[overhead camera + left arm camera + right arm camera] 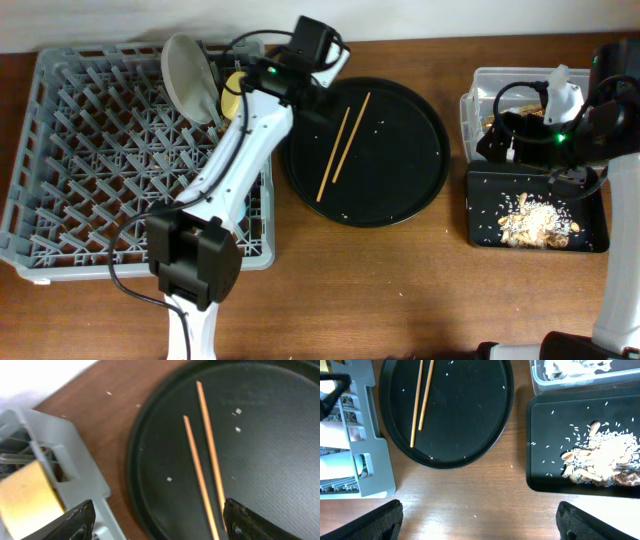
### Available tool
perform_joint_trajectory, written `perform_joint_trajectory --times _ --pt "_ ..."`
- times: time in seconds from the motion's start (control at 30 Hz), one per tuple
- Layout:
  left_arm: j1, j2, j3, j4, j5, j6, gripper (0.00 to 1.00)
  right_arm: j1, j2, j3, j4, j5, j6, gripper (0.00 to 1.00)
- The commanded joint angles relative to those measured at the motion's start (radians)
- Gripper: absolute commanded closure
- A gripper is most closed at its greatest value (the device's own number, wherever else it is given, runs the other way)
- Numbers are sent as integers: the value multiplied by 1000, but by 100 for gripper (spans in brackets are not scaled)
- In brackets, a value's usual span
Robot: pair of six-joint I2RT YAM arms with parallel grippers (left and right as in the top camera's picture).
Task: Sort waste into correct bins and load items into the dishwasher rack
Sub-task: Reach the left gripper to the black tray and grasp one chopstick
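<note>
- Logged left fingers (75, 522) spread wide, nothing between them, held well above the left part of the round black tray (270, 450).
- Noted chopsticks (202, 467) lying on that tray side by side, nearly parallel and not touching each other. Near ends show between the spread fingers in the left wrist view. The right-hand stick does not touch a finger.
- Recorded dishwasher rack (90, 170) on the left of the counter (400, 300), just beside the round tray.
- Noted grey-green plate (190, 72) standing on edge among the pegs at the rack's far side. Yellow bowl (233, 92) just beside it, partly under the left arm.
- Caught in the right wrist view: pink cup (337, 435) and light-blue cup (337, 466) at the rack edge nearest the round tray, only partly visible.
- Logged right fingers (375, 522) spread wide and empty, held above the counter near the flat black tray (545, 430).
- Noted food scraps (602, 457) heaped in the flat black tray, with loose grains scattered around the heap.
- Recorded clear tub (480, 85) just beyond the flat tray, with white tissue (565, 367) inside.
- Spotted a few stray grains on the round tray as well.
</note>
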Motion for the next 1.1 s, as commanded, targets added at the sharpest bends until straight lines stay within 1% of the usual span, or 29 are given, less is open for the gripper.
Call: perform_joint_trajectory --times 0.0,0.1,0.2,0.23,0.33,0.4,0.43,0.6,0.67,0.73,0.9,1.07 --pt "-19 26 -4 -56 43 12 19 -4 3 -3 0 9 -11 2" --pt "-19 80 -4 -105 61 12 19 -4 3 -3 0 9 -11 1" --pt "-21 127 -4 -116 69 12 19 -4 3 -3 0 9 -11 2" --pt "-23 150 -4 -115 74 12 22 -4 3 -3 0 9 -11 2" --pt "-39 198 -4 -111 79 12 23 -4 3 -3 0 9 -11 2" --pt "-58 234 -4 -101 78 12 27 -4 3 -3 0 9 -11 1" --pt "-61 245 -4 -97 78 12 30 -4 3 -3 0 9 -11 2" --pt "-64 313 -4 -82 74 12 36 -4 3 -3 0 9 -11 2" --pt "-64 328 -4 -69 51 7 39 -4 3 -3 0 9 -11 2" --pt "-64 338 -4 -55 33 -10 39 -4 3 -3 0 9 -11 1" --pt "-65 337 13 -43 34 -11 40 -4 3 -3 0 9 -11 2" --pt "-74 337 105 -79 33 -11 40 -4 3 -3 0 9 -11 1"
